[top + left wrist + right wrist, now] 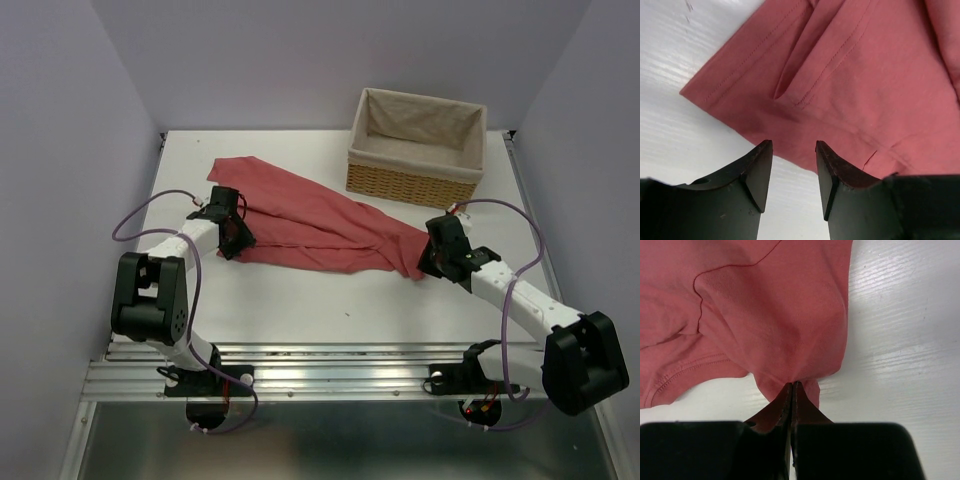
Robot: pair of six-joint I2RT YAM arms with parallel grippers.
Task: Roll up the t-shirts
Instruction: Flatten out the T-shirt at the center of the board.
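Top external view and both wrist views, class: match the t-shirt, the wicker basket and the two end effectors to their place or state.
Column one:
1 t-shirt
2 wicker basket
3 left end effector
4 right end effector

Column two:
A open, holding nothing
B back right, beige lining
C shut, pinching red cloth
D lying unrolled between the arms

Pairs: 1-D, 2-B, 3-A, 4-C

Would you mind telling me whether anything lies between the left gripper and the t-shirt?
Nothing visible does. The left gripper hangs open at the near edge of the t-shirt, with the red cloth right at its fingertips. The wicker basket stands beyond the cloth, and the right gripper is shut on its other end.
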